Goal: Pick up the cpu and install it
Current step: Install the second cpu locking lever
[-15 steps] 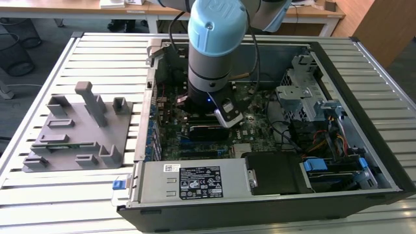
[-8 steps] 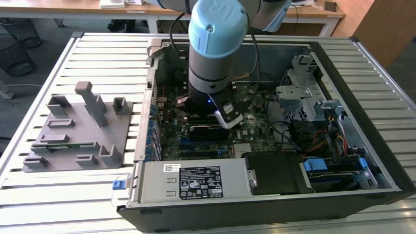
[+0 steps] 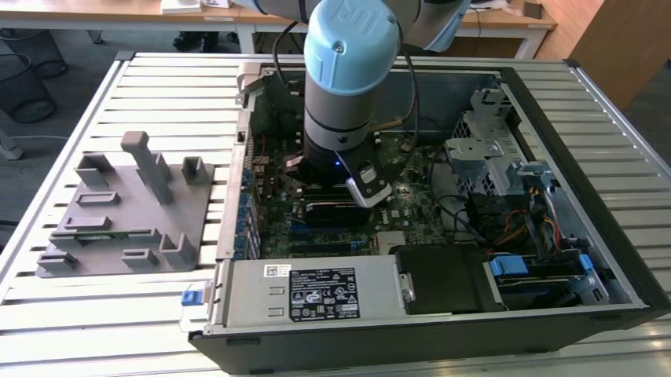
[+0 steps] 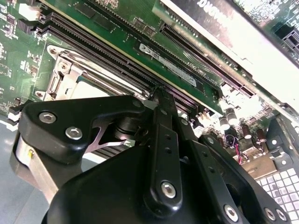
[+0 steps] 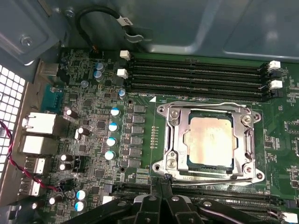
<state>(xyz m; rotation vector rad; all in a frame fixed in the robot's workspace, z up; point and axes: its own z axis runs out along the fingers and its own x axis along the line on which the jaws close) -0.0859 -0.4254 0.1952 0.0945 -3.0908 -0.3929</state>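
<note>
Already flat in socket (image 5: 210, 142): cpu (image 5: 209, 140)

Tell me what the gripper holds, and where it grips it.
Nothing visible: the cpu sits in its socket, apart from the gripper.

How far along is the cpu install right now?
The cpu already lies flat in the socket on the motherboard, inside the metal frame, so placement looks done. The gripper sits just beside the socket, apart from the chip. From these views I cannot tell whether the frame is latched.
</note>
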